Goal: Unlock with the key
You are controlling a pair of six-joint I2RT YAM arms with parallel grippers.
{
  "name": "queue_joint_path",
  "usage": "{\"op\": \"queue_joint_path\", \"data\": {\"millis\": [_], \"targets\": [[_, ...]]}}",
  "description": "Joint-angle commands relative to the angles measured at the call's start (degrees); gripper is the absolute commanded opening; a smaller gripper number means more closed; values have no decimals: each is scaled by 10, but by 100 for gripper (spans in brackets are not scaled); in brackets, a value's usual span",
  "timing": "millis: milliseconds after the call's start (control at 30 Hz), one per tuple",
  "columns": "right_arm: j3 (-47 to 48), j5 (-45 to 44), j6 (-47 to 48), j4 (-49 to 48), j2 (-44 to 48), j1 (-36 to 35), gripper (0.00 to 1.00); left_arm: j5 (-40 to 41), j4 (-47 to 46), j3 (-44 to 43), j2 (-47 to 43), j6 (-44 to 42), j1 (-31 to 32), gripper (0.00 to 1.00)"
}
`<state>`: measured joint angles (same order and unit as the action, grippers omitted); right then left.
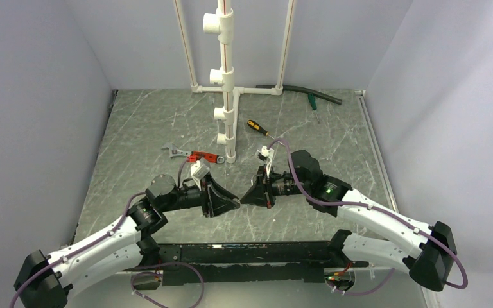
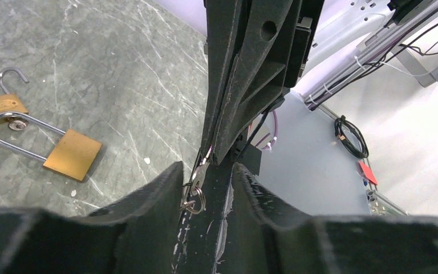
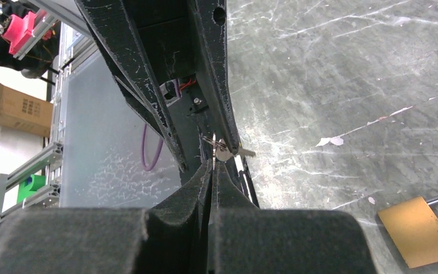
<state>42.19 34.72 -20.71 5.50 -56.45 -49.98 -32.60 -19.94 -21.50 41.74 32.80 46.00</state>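
Step in hand: passing the key hand to hand, above the tabletop (image 1: 334, 147).

- Right hand (image 3: 212, 165): fingers together, clamped on the key (image 3: 223, 152) at its tips. The blade pokes out sideways and a small ring hangs off it.
- Left hand (image 2: 206, 166): fingers apart, straddling the right hand's tips. One pad looks to be at or touching the ring; no two-sided pinch visible yet.
- Key location: in the air between the two hands, at the meeting point mid-tabletop.
- On the tabletop past the hands in the left wrist view: larger brass padlock (image 2: 72, 154) lying flat, shackle looks seated. Small padlock (image 2: 2, 106) sits at its shackle; its hook looks sprung. Keyholes not visible.
- Farther back: red-handled wrench (image 1: 196, 155) and orange screwdriver (image 1: 257, 127). Neither is needed.

To do it well:
- Close the left hand on the key's head, not on the ring or the right fingertips.
- Leave the blade free and in line with the fingers.
- Let the right hand go only once the left pinch is firm. The key is thin and could twist or drop.
- The flat lock will probably slide, so brace its body with the freed right hand before inserting.
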Motion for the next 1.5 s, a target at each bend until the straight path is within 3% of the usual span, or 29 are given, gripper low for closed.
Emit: {"op": "queue_joint_path", "data": {"millis": [0, 200, 667, 933, 1067, 1233, 1367, 1467], "targets": [[26, -7, 3, -33, 1, -2, 0, -13, -31, 6, 0, 11, 1, 38], [24, -12, 2, -36, 2, -2, 0, -16, -31, 5, 3, 14, 1, 31], [19, -13, -1, -40, 4, -2, 0, -9, -15, 3, -11, 17, 1, 0], [12, -16, -4, -47, 3, -2, 0, 5, -5, 5, -24, 22, 1, 0], [11, -13, -5, -49, 3, -1, 0, -2, -2, 2, -24, 21, 1, 18], [10, -12, -6, -50, 5, -2, 0, -8, -9, 3, -22, 21, 1, 20], [10, -13, -6, -48, 6, -1, 0, -6, -5, 3, -26, 21, 1, 35], [8, -13, -6, -48, 7, -2, 0, 2, 4, 2, -29, 19, 1, 36]]}}
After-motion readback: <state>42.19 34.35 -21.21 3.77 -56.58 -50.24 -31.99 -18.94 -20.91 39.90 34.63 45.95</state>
